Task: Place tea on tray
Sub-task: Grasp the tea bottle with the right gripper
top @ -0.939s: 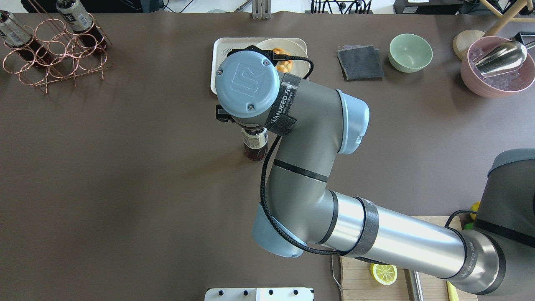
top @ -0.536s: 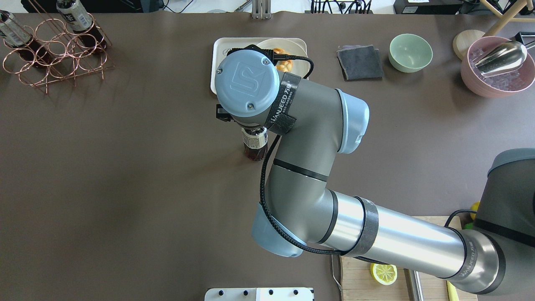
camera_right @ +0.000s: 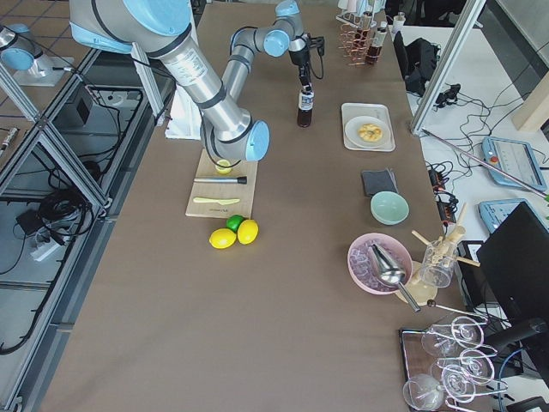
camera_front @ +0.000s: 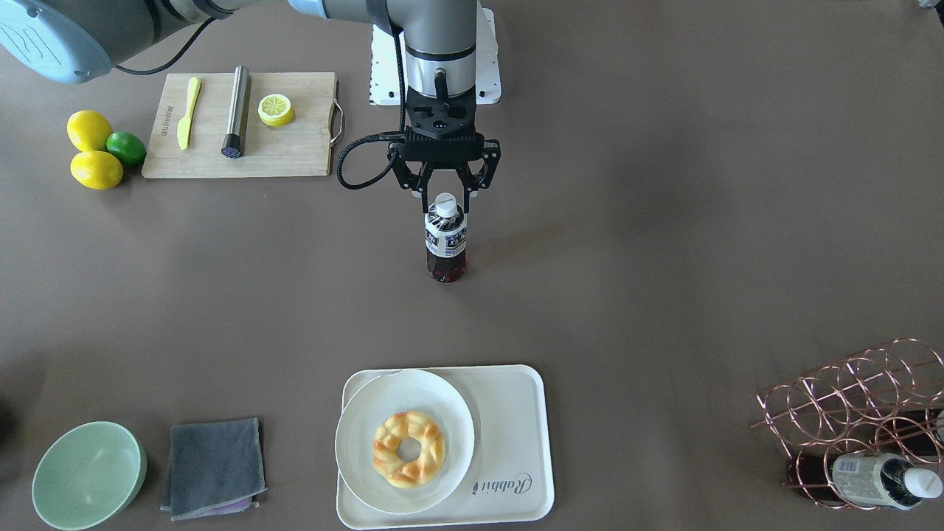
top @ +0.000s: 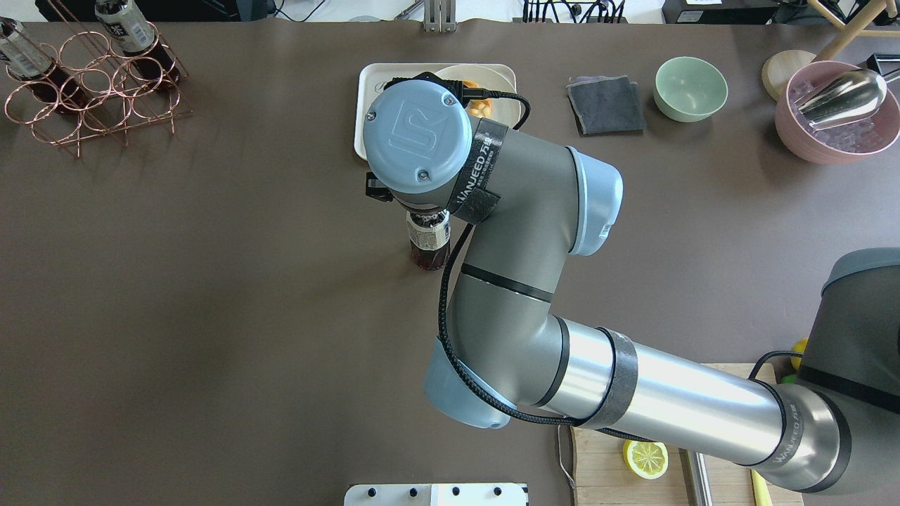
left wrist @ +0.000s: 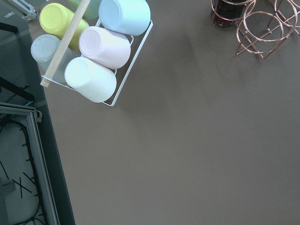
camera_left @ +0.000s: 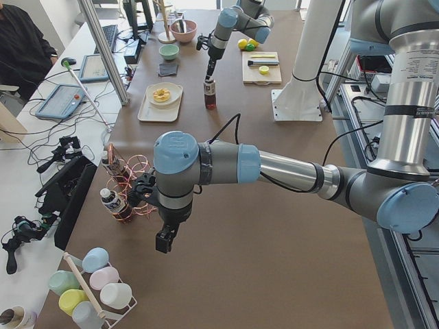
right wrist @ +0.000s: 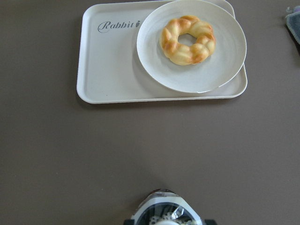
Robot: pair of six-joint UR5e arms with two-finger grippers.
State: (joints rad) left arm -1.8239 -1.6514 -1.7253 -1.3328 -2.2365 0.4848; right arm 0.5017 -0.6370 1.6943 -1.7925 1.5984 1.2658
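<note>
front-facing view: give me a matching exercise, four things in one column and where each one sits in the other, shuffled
Things:
1. tea
2. donut
3. lemon slice
4. bowl

Places:
a. on the board
b. next to the cloth
c. on the plate
d. upright on the table, the right hand at its cap

Pairs: 1-d, 2-c, 3-a, 4-b
</note>
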